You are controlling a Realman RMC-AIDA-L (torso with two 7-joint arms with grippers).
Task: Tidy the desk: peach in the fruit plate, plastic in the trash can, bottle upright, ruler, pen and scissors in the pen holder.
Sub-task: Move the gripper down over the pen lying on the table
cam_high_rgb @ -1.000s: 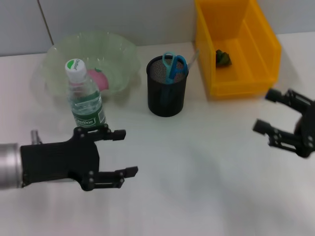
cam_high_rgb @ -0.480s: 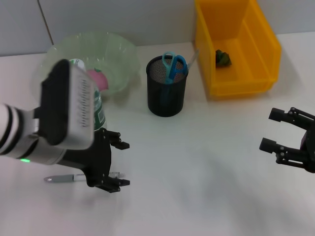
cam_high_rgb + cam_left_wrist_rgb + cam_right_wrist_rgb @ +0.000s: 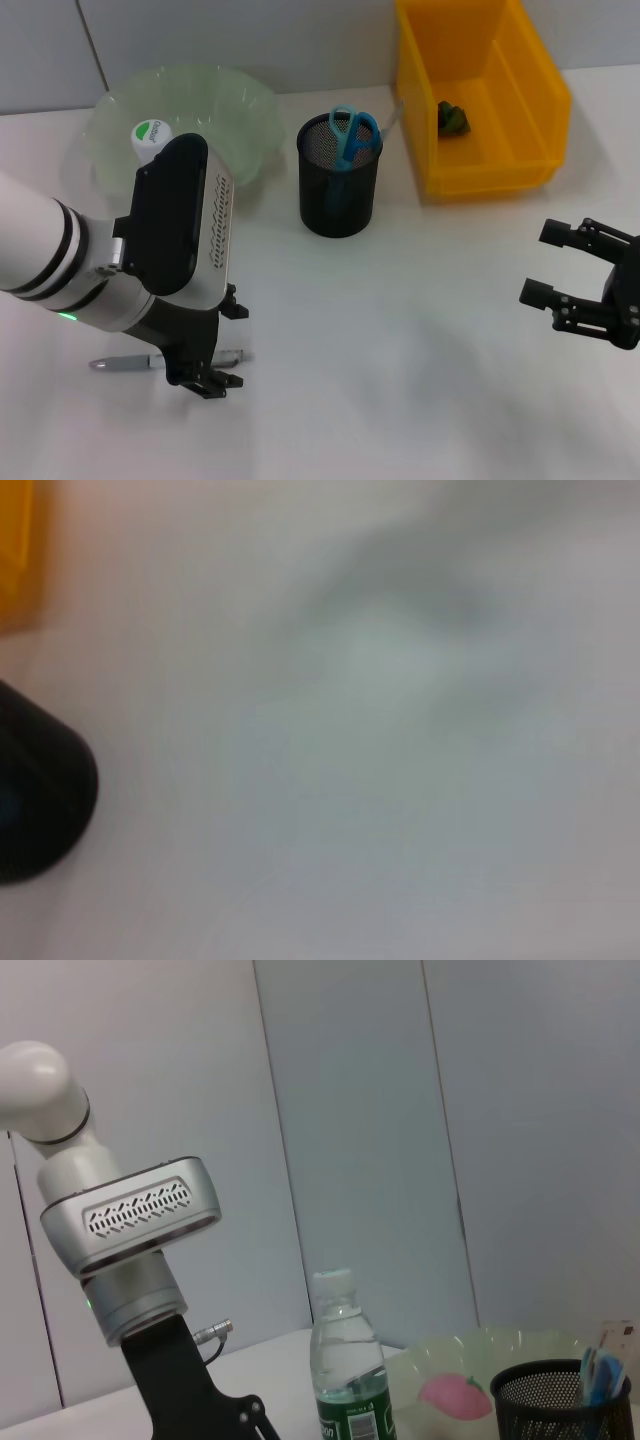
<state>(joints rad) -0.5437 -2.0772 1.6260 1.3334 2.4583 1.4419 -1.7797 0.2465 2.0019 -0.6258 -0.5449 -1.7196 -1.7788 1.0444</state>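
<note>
White table (image 3: pixel 420 330) w/ grey wall panels behind. Left pincer (image 3: pixel 212 350) points down at the table near the front left, fingers spread, tips straddling a pen (image 3: pixel 125 362) that lies flat on the table; most of the pen sticks out to the pincer's outer side, not pinched. Behind that arm stands the bottle (image 3: pixel 347 1365), upright, green label, white cap (image 3: pixel 151 134) showing over the arm's housing in the head view. Pale green fruit plate (image 3: pixel 245 105) sits farther back from the left pincer, just beside the bottle; pink peach (image 3: pixel 452 1393) lies in it, seen in the right wrist view. Black mesh pen holder (image 3: pixel 340 195) stands back and to the inner side of the left pincer, blue-handled scissors (image 3: pixel 354 132) standing in it, handles up. Yellow trash can (image 3: pixel 485 95) is at the back, nearer the right pincer (image 3: pixel 565 270), w/ a small dark green crumpled scrap (image 3: pixel 455 118) inside. Right pincer hovers over the table's right edge, fingers spread, holding nothing. Left wrist view is blurred: pale table, dark rounded shape at one edge.
</note>
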